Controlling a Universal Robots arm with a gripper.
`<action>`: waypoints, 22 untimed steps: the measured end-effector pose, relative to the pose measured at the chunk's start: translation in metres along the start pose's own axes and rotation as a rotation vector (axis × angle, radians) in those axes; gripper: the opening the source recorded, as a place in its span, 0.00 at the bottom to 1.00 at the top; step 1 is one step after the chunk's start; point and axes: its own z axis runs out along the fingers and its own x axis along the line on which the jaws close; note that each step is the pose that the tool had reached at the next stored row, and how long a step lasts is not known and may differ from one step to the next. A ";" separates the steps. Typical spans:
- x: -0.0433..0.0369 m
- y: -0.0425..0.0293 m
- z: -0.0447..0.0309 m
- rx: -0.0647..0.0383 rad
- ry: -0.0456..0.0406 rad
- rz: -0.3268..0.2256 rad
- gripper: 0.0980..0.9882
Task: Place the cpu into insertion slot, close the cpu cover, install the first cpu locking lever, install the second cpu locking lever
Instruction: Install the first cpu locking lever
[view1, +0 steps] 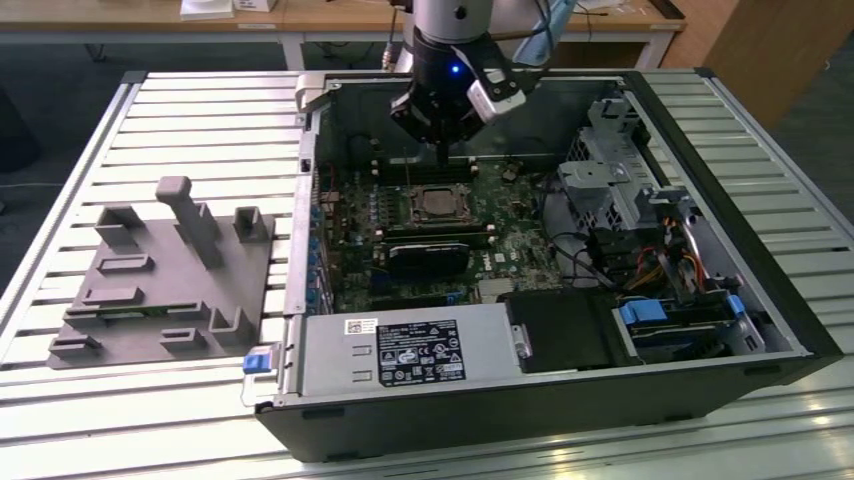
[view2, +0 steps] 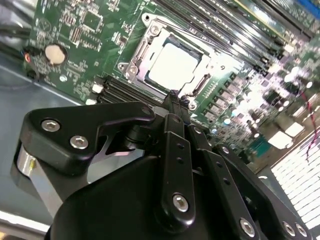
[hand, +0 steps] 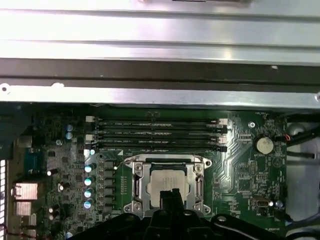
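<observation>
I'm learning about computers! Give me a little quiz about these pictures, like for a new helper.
1. True or false: the cpu sits inside the cpu cover's window.
2. The gripper is nearest: A the cpu cover, B the grey rack, C the blue drive tray.
3. Fill in: the circuit board is ___.
Key: 1 true; 2 A; 3 green.

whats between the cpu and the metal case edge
The long black memory slots lie between the cpu and the case edge, in the first wrist view.
</observation>
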 end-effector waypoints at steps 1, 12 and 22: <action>0.0000 0.0000 0.0001 0.000 0.0004 -0.018 0.01; 0.0143 0.0002 0.0011 -0.003 0.0029 -0.119 0.01; 0.0328 0.0010 0.0028 -0.002 0.0024 -0.098 0.01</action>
